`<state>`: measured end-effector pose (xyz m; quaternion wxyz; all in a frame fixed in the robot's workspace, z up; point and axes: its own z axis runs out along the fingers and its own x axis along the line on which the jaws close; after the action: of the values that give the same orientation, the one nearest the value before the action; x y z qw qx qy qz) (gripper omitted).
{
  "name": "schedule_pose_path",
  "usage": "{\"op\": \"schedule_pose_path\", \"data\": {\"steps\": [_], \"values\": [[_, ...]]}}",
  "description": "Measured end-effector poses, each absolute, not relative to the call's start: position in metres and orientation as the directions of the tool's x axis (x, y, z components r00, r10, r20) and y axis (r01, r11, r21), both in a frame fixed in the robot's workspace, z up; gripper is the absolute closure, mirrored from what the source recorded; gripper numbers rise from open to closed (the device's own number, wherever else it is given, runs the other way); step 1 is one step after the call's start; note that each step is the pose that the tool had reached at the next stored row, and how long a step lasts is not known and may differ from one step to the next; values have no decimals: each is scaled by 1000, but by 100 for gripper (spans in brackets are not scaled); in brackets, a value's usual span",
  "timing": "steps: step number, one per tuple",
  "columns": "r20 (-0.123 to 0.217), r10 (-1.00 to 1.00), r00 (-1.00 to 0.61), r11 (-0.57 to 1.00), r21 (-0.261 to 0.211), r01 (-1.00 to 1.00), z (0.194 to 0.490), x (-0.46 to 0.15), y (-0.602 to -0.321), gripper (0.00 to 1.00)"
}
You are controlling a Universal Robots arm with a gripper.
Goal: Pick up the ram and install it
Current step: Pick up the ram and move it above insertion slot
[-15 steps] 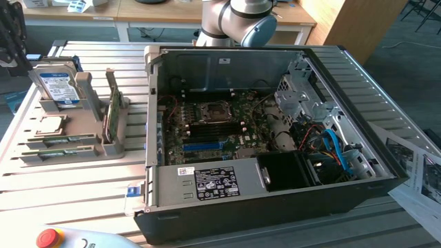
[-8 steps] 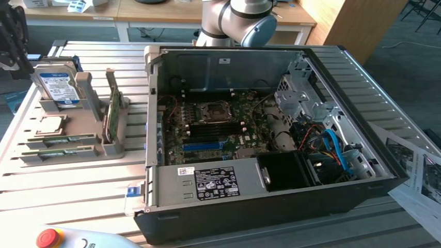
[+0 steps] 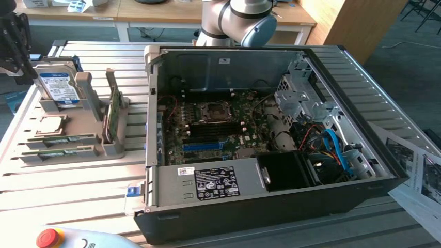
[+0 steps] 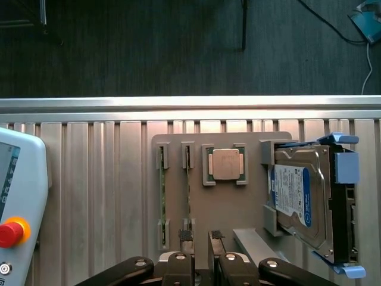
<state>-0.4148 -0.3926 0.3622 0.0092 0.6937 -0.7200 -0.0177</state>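
At nine o'clock from the computer case (image 3: 276,206), exterior view, the ram (image 3: 59,139) sits on edge in a grey tray (image 3: 103,150). Wrist view: the pincer (image 4: 200,241) hangs over that tray, fingers (image 4: 186,238) apart, empty. Picking up is the job now; a grab needs fingers on both sides of the thin stick.

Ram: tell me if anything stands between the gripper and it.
Nothing visible does. The ram sticks stand on edge, uncovered, in the grey holder, with the open gripper hanging above it. The CPU and hard drive sit to one side of them.
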Motion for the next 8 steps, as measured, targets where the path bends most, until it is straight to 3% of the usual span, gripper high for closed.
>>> {"op": "schedule_pose_path", "data": {"steps": [8], "values": [[-11,-999,-37,37,38,-999,354,-415,-393,76]]}}
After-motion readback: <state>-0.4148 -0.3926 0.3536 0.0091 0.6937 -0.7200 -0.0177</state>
